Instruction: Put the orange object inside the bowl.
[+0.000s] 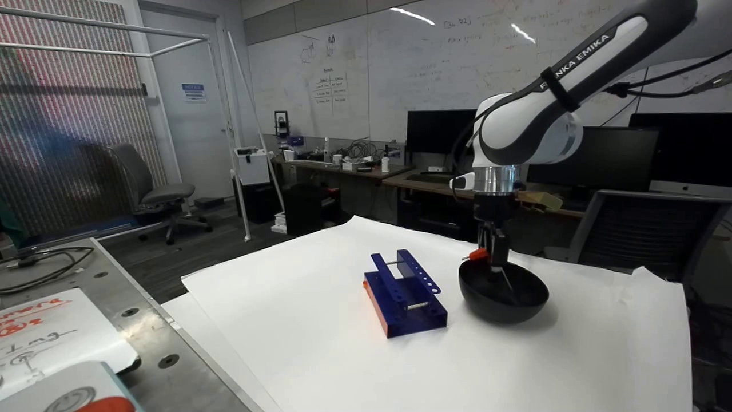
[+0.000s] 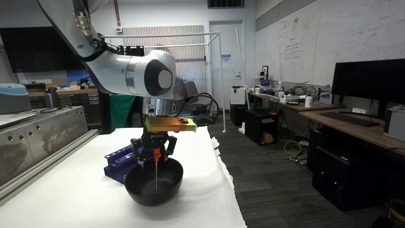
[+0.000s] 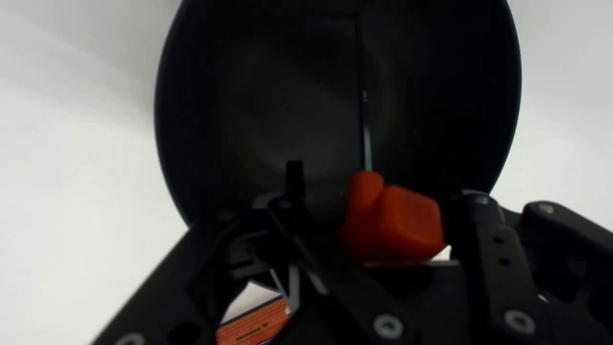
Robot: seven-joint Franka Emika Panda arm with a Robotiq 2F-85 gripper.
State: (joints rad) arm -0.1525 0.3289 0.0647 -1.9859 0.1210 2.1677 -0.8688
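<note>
Orange-handled driver [image 2: 157, 154]: part inside the black bowl [image 1: 494, 309], part above it. Its thin metal shaft [image 2: 156, 177] runs down into the bowl; the handle [image 3: 412, 220] stands up at the rim, and whether it touches that rim I cannot tell. In an exterior view a short metal stub [image 1: 466, 258] shows at the left end of the handle.

My claw [image 2: 154, 160]: fingers [image 3: 294, 184] parted to a middling width, tips at the mouth of the bowl, the handle between them. In the wrist view a gap shows between the handle and the finger at the left; at the right the handle sits close by the finger, contact unclear. I have the driver between my fingers without a grip on it.

Bowl: rests on the white-covered surface [image 1: 297, 332], rim sloping down to the right in an exterior view. Just beside it, apart, a dark-blue rack [image 1: 410, 285]: flat base, perforated rails raised above it, one side face orange. A yellow-and-orange block [image 2: 167, 124] juts out above my claw. Background: whiteboard [image 1: 394, 74] with handwriting, mostly too faint to read; dark monitor [image 1: 595, 160]; grey office chair [image 1: 168, 193] near the door [image 1: 183, 126].
</note>
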